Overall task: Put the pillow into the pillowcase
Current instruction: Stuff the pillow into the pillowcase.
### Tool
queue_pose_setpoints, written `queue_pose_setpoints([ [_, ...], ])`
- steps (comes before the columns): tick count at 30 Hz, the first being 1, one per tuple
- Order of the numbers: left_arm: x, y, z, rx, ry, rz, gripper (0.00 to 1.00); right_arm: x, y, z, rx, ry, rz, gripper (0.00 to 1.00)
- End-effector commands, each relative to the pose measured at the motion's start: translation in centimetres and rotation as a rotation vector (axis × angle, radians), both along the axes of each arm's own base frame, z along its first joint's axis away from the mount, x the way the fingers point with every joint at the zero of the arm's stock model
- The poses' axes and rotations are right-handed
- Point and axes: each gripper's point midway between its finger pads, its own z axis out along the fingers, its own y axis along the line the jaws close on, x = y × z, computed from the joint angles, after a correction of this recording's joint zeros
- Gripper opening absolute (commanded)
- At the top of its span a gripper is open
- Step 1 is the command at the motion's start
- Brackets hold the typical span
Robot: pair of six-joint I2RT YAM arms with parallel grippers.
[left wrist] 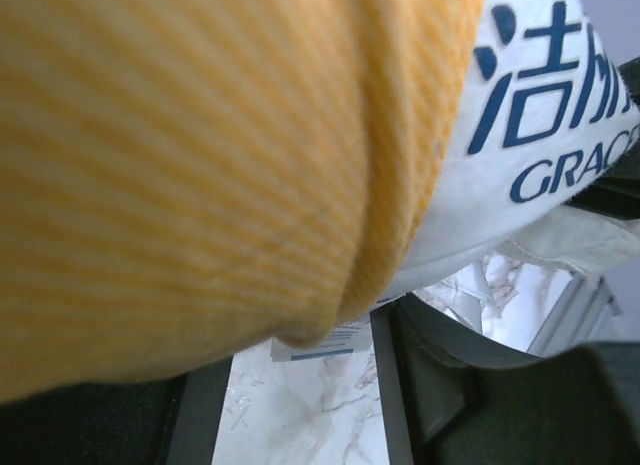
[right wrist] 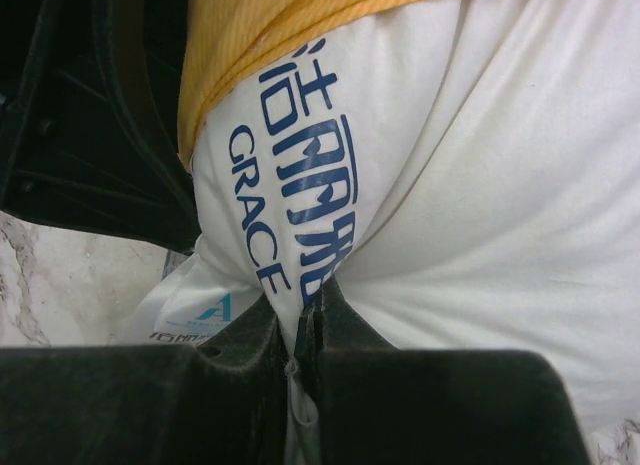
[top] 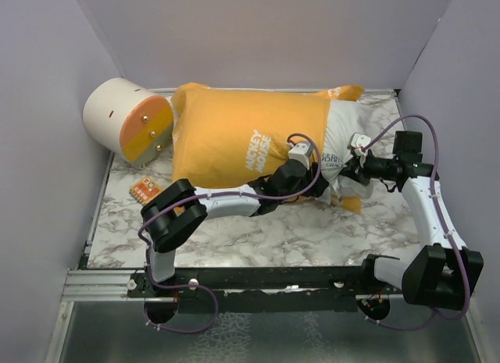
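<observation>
**Top view.** The pillowcase (top: 242, 137) covers most of the pillow (top: 337, 133); only the end nearest the right tool (top: 351, 151) is bare white. At the case's open hem sits the left tool (top: 303, 154), directly opposite the right one. Judgement: one anchors the pillow so the other can draw the hem over it. A cylinder (top: 129, 121) lies far from both tools, out of play.

**Left wrist view.** The orange hem fills the frame right against the tool, with printed pillow skin just past it and the desk (left wrist: 300, 405) below. Its own fingers are parted, with the desk showing between them, so it is not gripping.

**Right wrist view.** The tool is closed, pinching a fold of white pillow fabric beside the blue lettering (right wrist: 300, 195). The hem lies just ahead of the pinch. Judgement: only the last stretch remains.
</observation>
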Motion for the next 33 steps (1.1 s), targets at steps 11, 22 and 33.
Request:
queue_pose_setpoints([
  [11, 0.4, 3.5, 1.4, 0.224, -0.127, 0.154, 0.64, -2.7, 1.1, -1.0, 0.087, 0.217, -0.021, 0.01],
  [22, 1.2, 3.4, 3.3, 0.184, -0.165, 0.154, 0.46, -2.4, 1.0, -1.8, 0.082, 0.229, -0.028, 0.01],
  [33, 1.3, 2.7, 3.5, 0.180, -0.161, 0.094, 0.25, -1.8, 0.6, -2.2, 0.060, 0.216, -0.036, 0.01],
])
